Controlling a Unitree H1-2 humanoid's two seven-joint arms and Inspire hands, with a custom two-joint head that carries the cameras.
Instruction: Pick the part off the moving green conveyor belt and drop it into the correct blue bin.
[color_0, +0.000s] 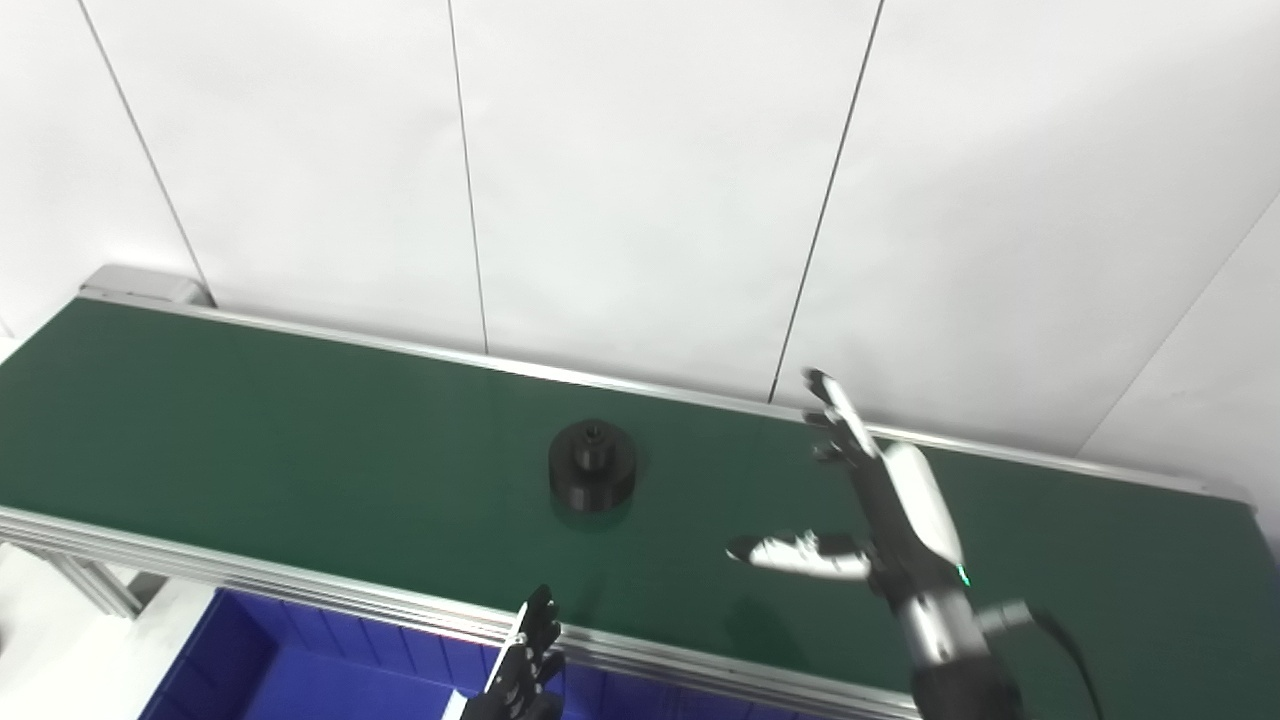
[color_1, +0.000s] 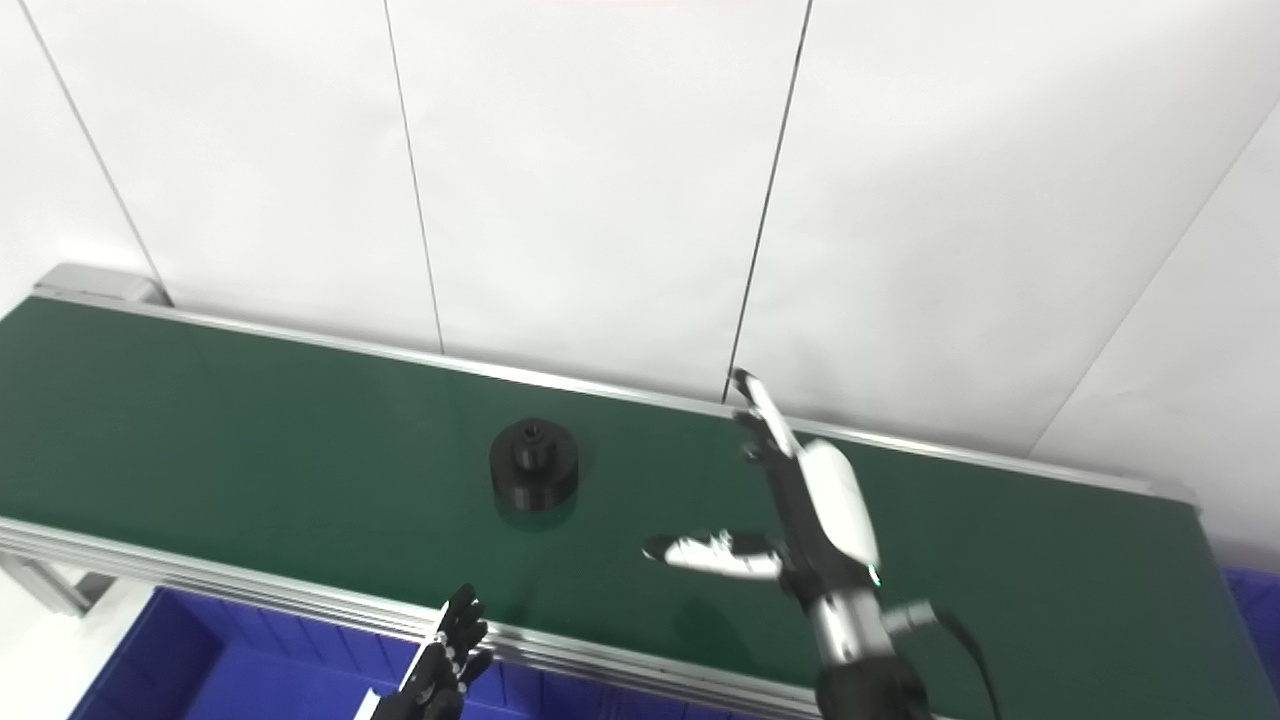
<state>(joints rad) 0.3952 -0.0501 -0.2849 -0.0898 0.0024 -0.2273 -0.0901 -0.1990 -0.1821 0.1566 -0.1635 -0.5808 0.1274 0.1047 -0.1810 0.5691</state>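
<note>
Right hand (color_0: 885, 510) hovering spread wide, empty, right of black part (color_0: 592, 466) sitting on green belt (color_0: 250, 440). Left hand (color_0: 525, 665) low over blue bin (color_0: 300, 670), grip unclear.

left robot hand (color_0: 525, 665) cropped by bottom edge, grip unclear; blue bin (color_0: 300, 670) partly behind conveyor frame (color_0: 300, 590)

One black part (color_0: 592, 466), one green belt (color_0: 250, 430), two hands, blue bin (color_0: 300, 670).
</note>
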